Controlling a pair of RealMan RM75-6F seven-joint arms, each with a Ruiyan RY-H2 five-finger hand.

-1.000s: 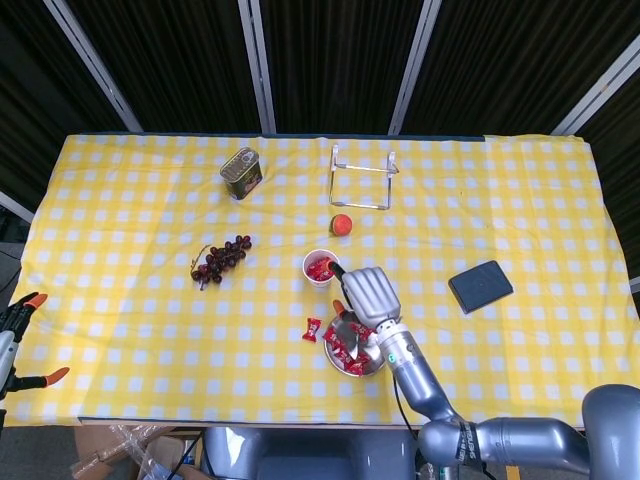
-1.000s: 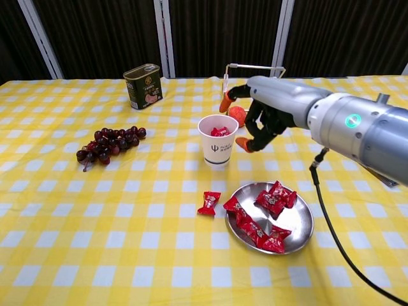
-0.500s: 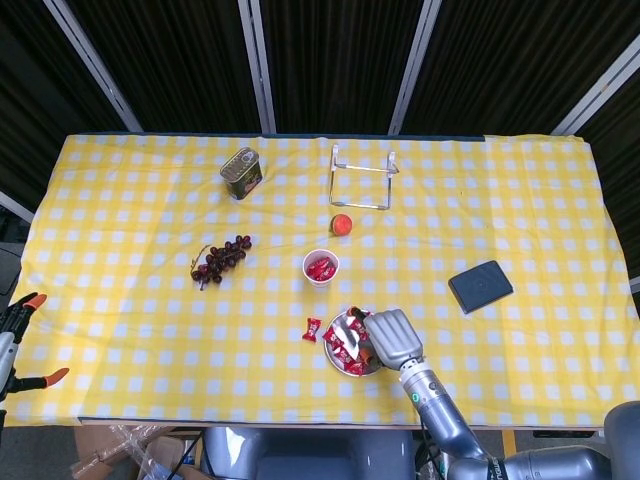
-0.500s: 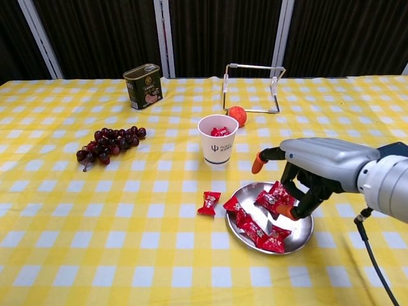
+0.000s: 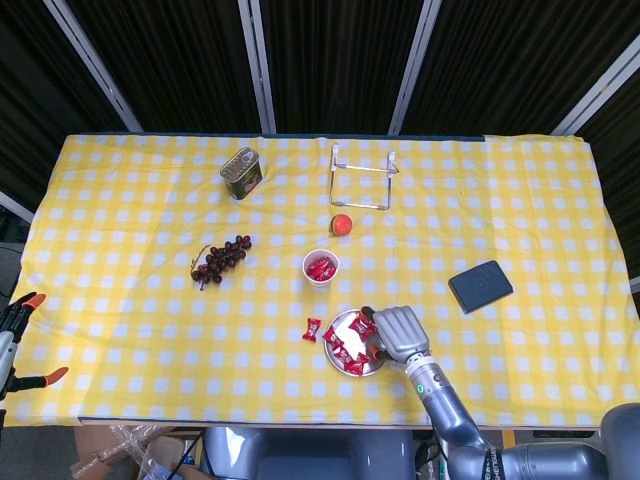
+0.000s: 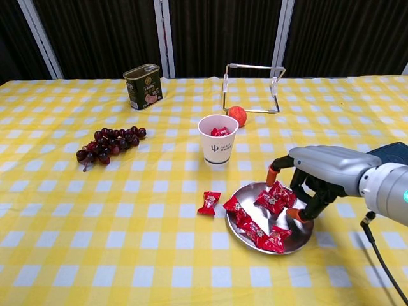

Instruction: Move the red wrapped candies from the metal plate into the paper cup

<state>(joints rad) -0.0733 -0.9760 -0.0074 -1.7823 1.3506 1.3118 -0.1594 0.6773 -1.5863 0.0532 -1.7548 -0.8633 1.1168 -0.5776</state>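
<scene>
The metal plate (image 6: 301,238) (image 5: 338,323) lies near the table's front edge, with several red wrapped candies (image 6: 268,201) (image 5: 346,352) piled in it. One more candy (image 6: 208,201) (image 5: 312,329) lies on the cloth left of the plate. Behind it stands the white paper cup (image 6: 217,145) (image 5: 320,274), with red candies inside. My right hand (image 6: 317,176) (image 5: 396,331) hovers low over the plate's right side, fingers spread and curved, orange fingertips (image 6: 274,171) close beside the candies. It holds nothing that I can see. My left hand shows open at the left edge of the head view.
A bunch of dark grapes (image 6: 107,144) lies at the left, a green tin (image 6: 143,86) behind it. An orange ball (image 6: 238,115) and a wire stand (image 6: 252,87) sit behind the cup. A dark notebook (image 5: 480,286) lies right of the plate.
My right hand has come away from the cup, moved toward the front and down to the plate, and now sits lower over its right side.
</scene>
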